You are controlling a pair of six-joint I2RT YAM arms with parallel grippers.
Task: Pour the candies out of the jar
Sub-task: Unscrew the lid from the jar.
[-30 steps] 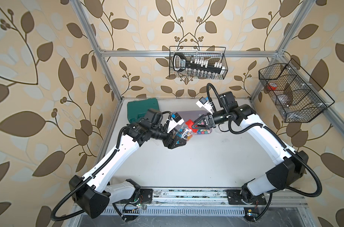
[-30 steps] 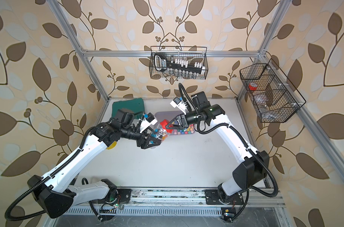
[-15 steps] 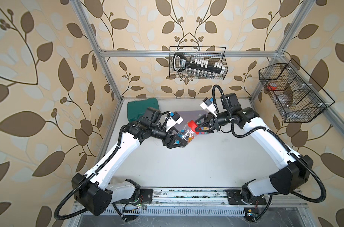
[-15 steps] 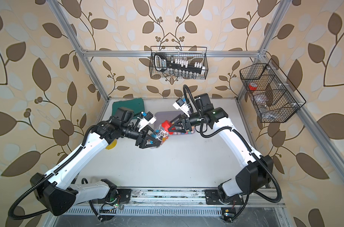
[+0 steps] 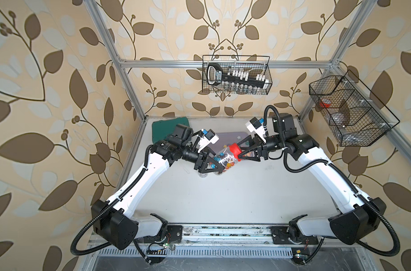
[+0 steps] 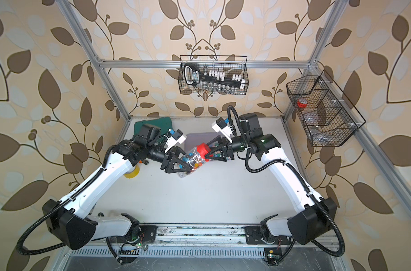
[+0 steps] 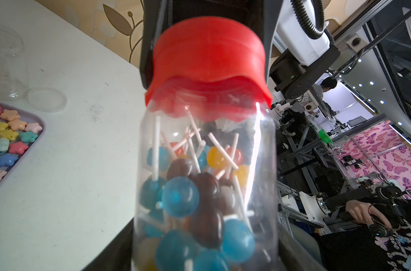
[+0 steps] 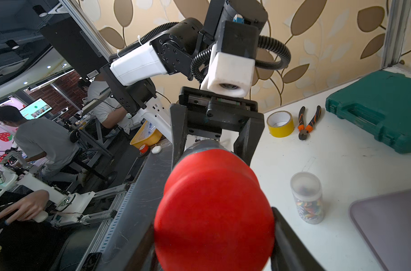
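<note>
A clear jar with a red lid hangs tilted above the table, between both arms, in both top views. Round lollipops on white sticks, the candies, fill its lower part. My left gripper is shut on the jar's body, a finger on each side. My right gripper is shut on the red lid, which hides the jar in the right wrist view. The same lid and jar sit between the left gripper and right gripper.
A purple tray behind the jar holds pastel star candies. An empty clear jar and its clear lid stand beside it. A small jar of rainbow candies, yellow tape, pliers and a green case lie at left.
The right arm's elbow and wrist have shifted slightly rightward. The jar stays held between both grippers at about the same spot.
</note>
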